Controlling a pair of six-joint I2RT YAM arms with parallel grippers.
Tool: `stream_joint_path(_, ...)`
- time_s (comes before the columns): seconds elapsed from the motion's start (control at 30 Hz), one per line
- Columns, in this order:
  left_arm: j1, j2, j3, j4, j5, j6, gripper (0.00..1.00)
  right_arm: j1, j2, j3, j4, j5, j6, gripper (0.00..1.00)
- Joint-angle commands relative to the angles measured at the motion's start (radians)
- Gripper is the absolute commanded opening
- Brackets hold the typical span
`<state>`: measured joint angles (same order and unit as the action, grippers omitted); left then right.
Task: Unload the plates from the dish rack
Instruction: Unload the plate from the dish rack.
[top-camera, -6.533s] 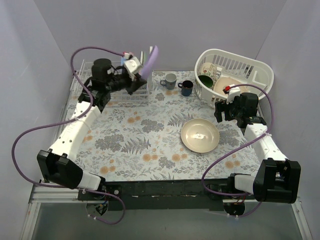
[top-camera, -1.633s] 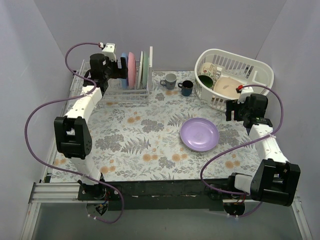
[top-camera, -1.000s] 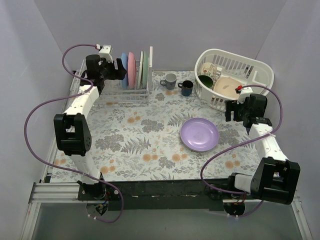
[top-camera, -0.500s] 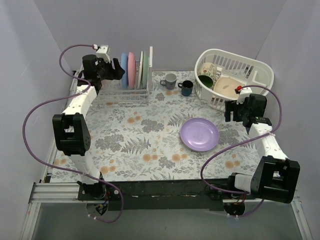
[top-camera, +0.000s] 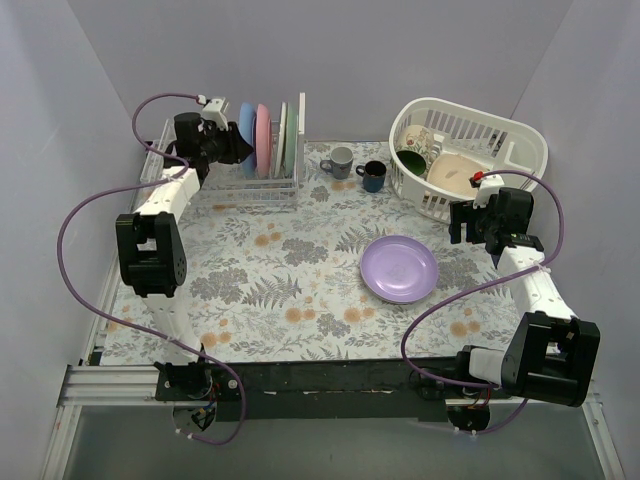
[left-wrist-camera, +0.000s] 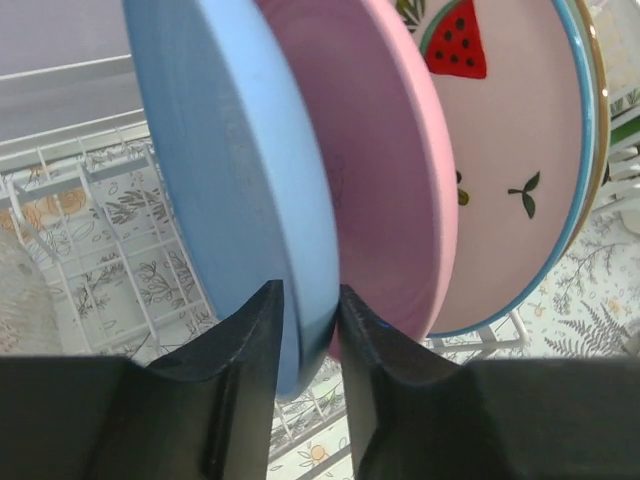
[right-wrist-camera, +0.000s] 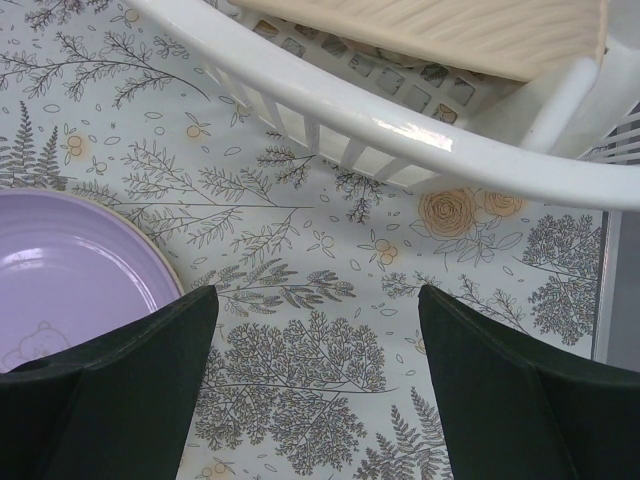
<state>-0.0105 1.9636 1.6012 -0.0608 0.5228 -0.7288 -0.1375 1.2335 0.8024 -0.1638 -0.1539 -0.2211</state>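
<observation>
The left fingers (left-wrist-camera: 245, 400) are pinching the rim of the smooth blue plate (left-wrist-camera: 220, 170), upright in the white wire dish rack (top-camera: 268, 190). Right of the rack a glossy purple plate (top-camera: 399, 268) is lying flat. Farther right, the right fingers (right-wrist-camera: 120, 380) are gaping wide, empty.

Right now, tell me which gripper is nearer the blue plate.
Left. The left gripper pinches the blue plate by its rim in the dish rack. The right gripper hangs open far off, between the purple plate and the white basket.
</observation>
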Motion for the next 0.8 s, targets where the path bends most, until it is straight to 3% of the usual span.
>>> stream_joint_path(0.0,0.003,-0.009,0.052,-0.005,0.054,0.005,0.22,-0.005,-0.006,0.018,0.006,-0.013,-0.012,0.89)
stream_joint_path(0.17,0.003,-0.015,0.048,-0.011,0.063,0.012,0.00,-0.005,-0.006,0.017,0.006,-0.016,-0.011,0.89)
stream_joint_path(0.57,0.007,-0.117,-0.023,0.114,0.013,-0.046,0.00,-0.005,-0.002,0.020,0.000,-0.035,-0.006,0.89)
stream_joint_path(0.77,0.053,-0.117,-0.029,0.165,0.059,-0.103,0.00,-0.004,-0.003,0.020,-0.002,-0.038,-0.007,0.88)
